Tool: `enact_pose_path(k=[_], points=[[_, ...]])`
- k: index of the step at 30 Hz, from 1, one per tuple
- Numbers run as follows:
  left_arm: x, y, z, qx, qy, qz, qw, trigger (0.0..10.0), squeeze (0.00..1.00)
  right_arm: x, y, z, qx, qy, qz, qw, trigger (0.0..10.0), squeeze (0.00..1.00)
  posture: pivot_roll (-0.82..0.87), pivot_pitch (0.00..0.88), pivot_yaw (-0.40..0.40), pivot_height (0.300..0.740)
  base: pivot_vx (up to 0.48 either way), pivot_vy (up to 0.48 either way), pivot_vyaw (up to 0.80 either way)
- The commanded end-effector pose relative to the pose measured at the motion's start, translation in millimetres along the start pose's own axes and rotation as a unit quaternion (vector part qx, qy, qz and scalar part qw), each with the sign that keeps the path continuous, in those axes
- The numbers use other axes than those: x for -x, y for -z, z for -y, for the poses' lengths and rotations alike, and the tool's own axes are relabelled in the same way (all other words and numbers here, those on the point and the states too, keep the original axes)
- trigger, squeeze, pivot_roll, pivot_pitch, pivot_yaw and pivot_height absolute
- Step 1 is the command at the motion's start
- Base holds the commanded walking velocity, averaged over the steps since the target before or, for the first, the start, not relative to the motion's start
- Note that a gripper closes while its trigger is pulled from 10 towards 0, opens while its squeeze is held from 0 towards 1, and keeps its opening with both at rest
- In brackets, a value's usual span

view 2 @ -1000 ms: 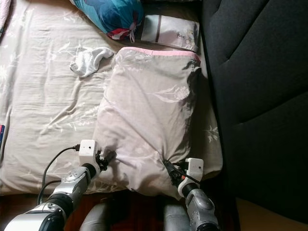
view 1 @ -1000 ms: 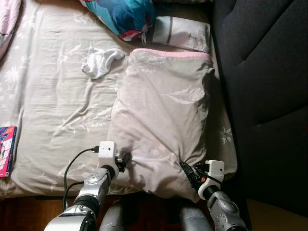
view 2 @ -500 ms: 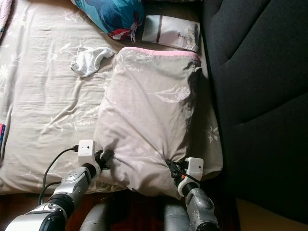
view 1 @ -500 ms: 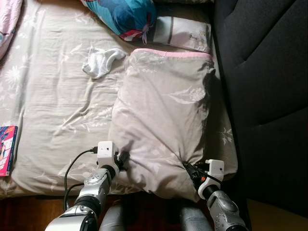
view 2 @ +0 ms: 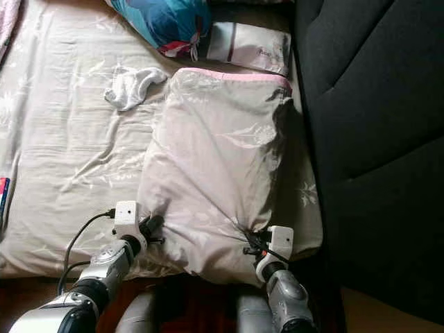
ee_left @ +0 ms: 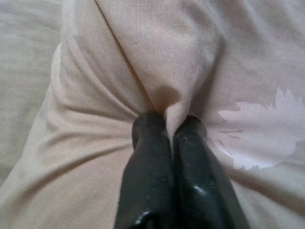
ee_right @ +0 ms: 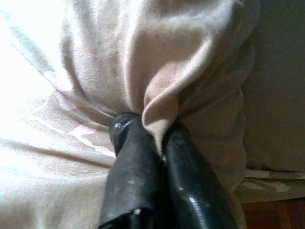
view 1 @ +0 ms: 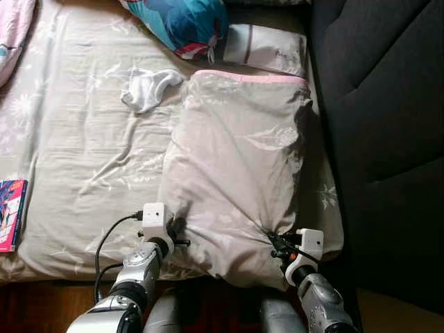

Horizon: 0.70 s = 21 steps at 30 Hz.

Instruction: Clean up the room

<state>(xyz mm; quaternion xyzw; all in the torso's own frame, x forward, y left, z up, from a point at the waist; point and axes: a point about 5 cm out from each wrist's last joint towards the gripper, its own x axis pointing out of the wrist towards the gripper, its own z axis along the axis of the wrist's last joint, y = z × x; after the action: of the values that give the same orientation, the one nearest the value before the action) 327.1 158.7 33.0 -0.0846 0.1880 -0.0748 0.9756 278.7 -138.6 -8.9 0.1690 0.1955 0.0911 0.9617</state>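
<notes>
1. Bedsheet (view 1: 76, 159) is rumpled, with a white sock (view 1: 148, 89) and a book (view 1: 10, 223) lying loose on it.
2. We've got the pillow (view 1: 236, 173) lying lengthwise beside the dark headboard (view 1: 381, 104).
3. Left gripper (ee_left: 170, 125) is pinched onto one near corner's fabric, right gripper (ee_right: 150, 129) onto the other, probably so we can lift it evenly and reposition it.

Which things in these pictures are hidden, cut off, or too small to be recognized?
- Book: left eye view, cut by the left edge; cover unreadable.
- Blue patterned cushion: cut by the top edge.
- White pouch: print too small to read.
- Pillow: its near edge hangs past the bed; the left end effector and right end effector hide the pinched folds.
</notes>
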Motion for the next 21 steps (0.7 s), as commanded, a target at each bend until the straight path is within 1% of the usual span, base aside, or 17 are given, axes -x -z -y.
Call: enact_pose_path(k=[1, 4, 6, 10, 12, 13, 14, 15, 16, 17, 18, 20, 21], points=[[4.7, 26.7, 11.4, 0.007, 0.024, -0.049, 0.998, 0.0, 0.0, 8.1, 17.2, 4.8, -0.007, 0.016, -0.03, 0.999, 0.0, 0.0, -0.08, 0.468, -0.048, 0.74, 0.0, 0.0, 0.0], [3.0, 23.4, 14.0, -0.007, 0.029, -0.046, 0.999, 0.0, 0.0, 7.4, 14.7, 6.2, -0.004, 0.023, -0.026, 0.999, 0.0, 0.0, -0.08, 0.466, -0.046, 0.74, 0.0, 0.0, 0.0], [2.7, 23.0, 14.6, -0.009, 0.03, -0.045, 0.998, 0.0, 0.0, 7.3, 14.2, 6.5, -0.003, 0.024, -0.025, 0.999, 0.0, 0.0, -0.08, 0.466, -0.046, 0.74, 0.0, 0.0, 0.0], [-1.6, 15.2, 21.2, -0.019, 0.043, -0.038, 0.998, 0.0, 0.0, 5.0, 4.6, 11.2, 0.005, 0.046, -0.006, 0.999, 0.0, 0.0, -0.08, 0.456, -0.036, 0.74, 0.0, 0.0, 0.0], [-4.1, 9.1, 24.0, -0.025, 0.048, -0.03, 0.998, 0.0, 0.0, 3.2, -3.6, 15.3, 0.01, 0.063, 0.008, 0.998, 0.0, 0.0, -0.08, 0.451, -0.034, 0.74, 0.0, 0.0, 0.0], [-7.4, 0.2, 28.7, -0.038, 0.058, -0.017, 0.997, 0.0, 0.0, 1.5, -15.3, 21.3, 0.011, 0.082, 0.029, 0.996, 0.0, 0.0, -0.08, 0.448, -0.031, 0.74, 0.0, 0.0, 0.0], [-8.1, -1.8, 29.8, -0.041, 0.061, -0.015, 0.997, 0.0, 0.0, 1.1, -17.8, 22.5, 0.011, 0.085, 0.033, 0.996, 5.6, 0.0, -0.08, 0.448, -0.031, 0.74, 0.0, 0.0, 0.0], [-8.1, -1.8, 29.8, -0.041, 0.061, -0.015, 0.997, 0.0, 0.0, 1.1, -17.8, 22.5, 0.011, 0.085, 0.033, 0.996, 5.6, 0.0, -0.08, 0.448, -0.031, 0.74, 0.0, 0.0, 0.0], [-9.6, -5.6, 31.8, -0.045, 0.064, -0.011, 0.997, 0.0, 0.0, 0.5, -23.1, 25.0, 0.013, 0.093, 0.042, 0.995, 5.6, 0.0, -0.08, 0.445, -0.029, 0.74, 0.0, 0.0, 0.0], [-12.4, -13.6, 35.0, -0.047, 0.066, -0.001, 0.997, 0.0, 0.0, -0.7, -34.1, 28.9, 0.018, 0.103, 0.061, 0.993, 10.0, 0.0, -0.08, 0.442, -0.026, 0.74, 0.0, 0.0, 0.0], [-15.6, -23.5, 38.7, -0.05, 0.068, 0.012, 0.996, 10.0, 0.0, -1.9, -49.6, 33.9, 0.023, 0.116, 0.088, 0.989, 10.0, 0.0, -0.09, 0.436, -0.024, 0.74, 0.0, 0.0, 0.0], [-21.4, -44.3, 46.8, -0.045, 0.072, 0.038, 0.996, 10.0, 0.0, -1.9, -82.4, 45.2, 0.041, 0.147, 0.141, 0.978, 10.0, 0.0, -0.09, 0.426, -0.02, 0.74, 0.0, 0.0, 0.0], [-21.4, -44.3, 46.8, -0.045, 0.072, 0.038, 0.996, 10.0, 0.0, -1.9, -82.4, 45.2, 0.041, 0.147, 0.141, 0.978, 10.0, 0.0, -0.09, 0.426, -0.02, 0.74, 0.0, 0.0, 0.0]])
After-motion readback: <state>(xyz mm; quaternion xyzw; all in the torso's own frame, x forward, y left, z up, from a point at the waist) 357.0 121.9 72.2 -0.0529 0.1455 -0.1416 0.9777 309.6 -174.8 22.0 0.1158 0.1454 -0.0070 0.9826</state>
